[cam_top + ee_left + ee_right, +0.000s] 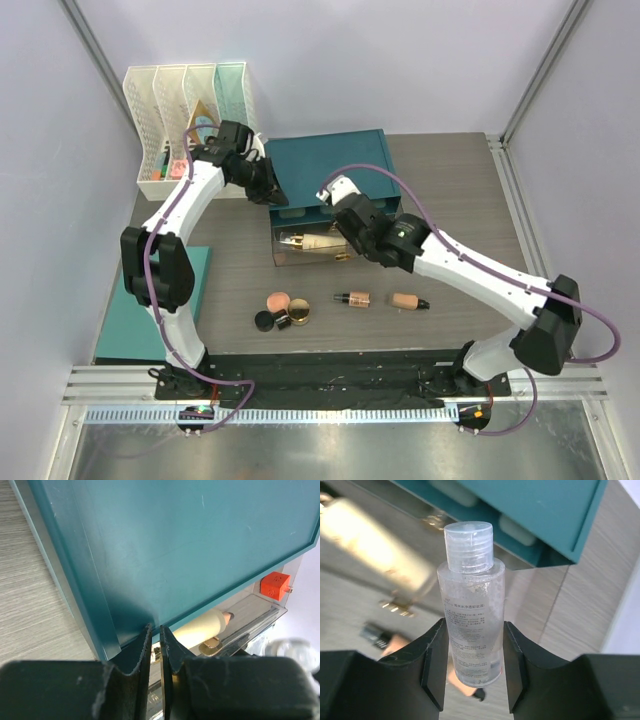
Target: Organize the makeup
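Makeup lay mostly loose on the near part of the table (450, 200): a black jar (264, 320) just beside a gold-rimmed compact (298, 316). A little farther back stood a row made up of a pink blush compact (277, 299), a small foundation bottle (352, 298) on its side and a tan tube (407, 301). None of these five had been put away.

Beyond them a clear drawer (277, 262) stood pulled out from the teal organizer (330, 160). A cream tube (318, 243) lay inside it among a few gold-trimmed pieces too small to name, so some sorting looked done.

Over that drawer the right gripper (474, 624) grasped a clear plastic bottle (470, 580) with a flip cap. Both fingers pressed against its sides, and the cap pointed toward the organizer. It seemed about to go in next.

Farther back, the left gripper (155, 628) sat at the organizer's front-left lip with its fingers drawn almost together. Whether they pinched the lip could not be told. A small red cube (275, 585) showed past the drawer. White file racks (185, 100) stood at the far left corner.

By my estimate, the job was well under half finished.
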Controlling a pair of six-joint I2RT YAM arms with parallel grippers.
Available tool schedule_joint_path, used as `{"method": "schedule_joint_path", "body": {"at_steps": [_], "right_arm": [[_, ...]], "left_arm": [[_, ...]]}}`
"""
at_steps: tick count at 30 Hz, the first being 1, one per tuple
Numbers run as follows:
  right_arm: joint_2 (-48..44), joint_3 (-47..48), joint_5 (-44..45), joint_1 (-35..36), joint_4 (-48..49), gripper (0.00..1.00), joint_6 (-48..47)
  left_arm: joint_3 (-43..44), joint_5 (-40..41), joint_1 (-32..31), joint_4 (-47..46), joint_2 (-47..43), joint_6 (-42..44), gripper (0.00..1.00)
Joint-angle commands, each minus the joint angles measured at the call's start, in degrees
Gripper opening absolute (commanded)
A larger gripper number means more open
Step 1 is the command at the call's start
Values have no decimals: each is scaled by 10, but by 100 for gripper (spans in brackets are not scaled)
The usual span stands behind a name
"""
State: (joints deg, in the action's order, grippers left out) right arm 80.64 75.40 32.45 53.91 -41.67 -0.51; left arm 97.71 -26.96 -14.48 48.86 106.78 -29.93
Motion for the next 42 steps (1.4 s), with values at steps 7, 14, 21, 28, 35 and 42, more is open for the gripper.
{"method": "schedule_joint_path", "body": {"at_steps": [7, 14, 21, 28, 35, 42], "right_arm": [[99, 79, 10, -59, 51, 9, -109], [119, 82, 5, -64, 51, 64, -97], [97, 90, 14, -65, 50, 73, -85], [-14, 32, -127, -64, 29, 73, -36], [-97, -91, -287, -64, 4, 71, -19], [-106, -149, -317, -59, 3, 69, 4]], "left_arm": [[-9, 24, -1, 54, 46, 20, 14], [-6, 25, -1, 56, 51, 22, 14], [3, 21, -1, 61, 59, 22, 14], [-8, 19, -1, 53, 55, 20, 15], [-9, 16, -1, 47, 58, 18, 15], [-13, 19, -1, 43, 59, 15, 15]]}}
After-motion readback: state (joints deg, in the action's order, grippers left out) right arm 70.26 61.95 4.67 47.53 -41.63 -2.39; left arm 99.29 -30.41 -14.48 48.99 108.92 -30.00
